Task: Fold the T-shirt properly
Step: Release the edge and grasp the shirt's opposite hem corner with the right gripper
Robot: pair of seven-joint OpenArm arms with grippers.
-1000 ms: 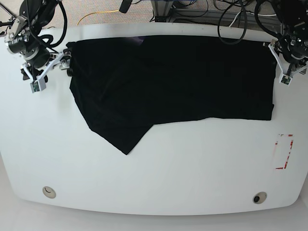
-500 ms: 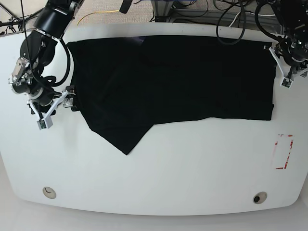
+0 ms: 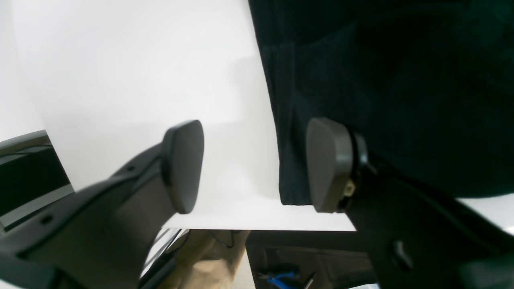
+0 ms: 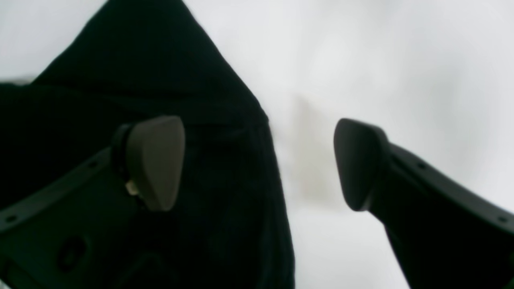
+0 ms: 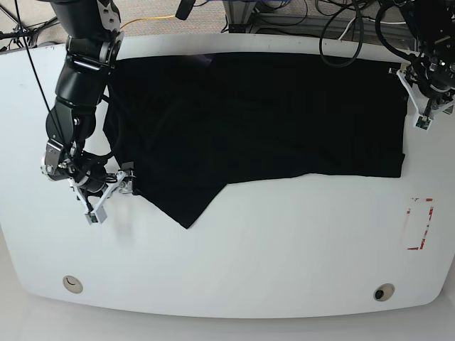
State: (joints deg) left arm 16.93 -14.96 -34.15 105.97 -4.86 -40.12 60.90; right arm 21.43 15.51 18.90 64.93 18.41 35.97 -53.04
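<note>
The black T-shirt lies spread across the far half of the white table, with a pointed flap hanging toward the near side. My right gripper is open at the shirt's lower left edge. In the right wrist view, the right gripper straddles the T-shirt hem, one pad over cloth and the other over bare table. My left gripper is open at the shirt's far right corner. In the left wrist view, the left gripper straddles the T-shirt edge near the table's edge.
A red-marked rectangle is on the table at the right. Two round holes sit near the front edge. Cables and frame parts crowd the space behind the table.
The right arm has swung from the shirt's far left corner down its left edge to the lower flap, and its jaws have stayed open. The left arm has not moved.
</note>
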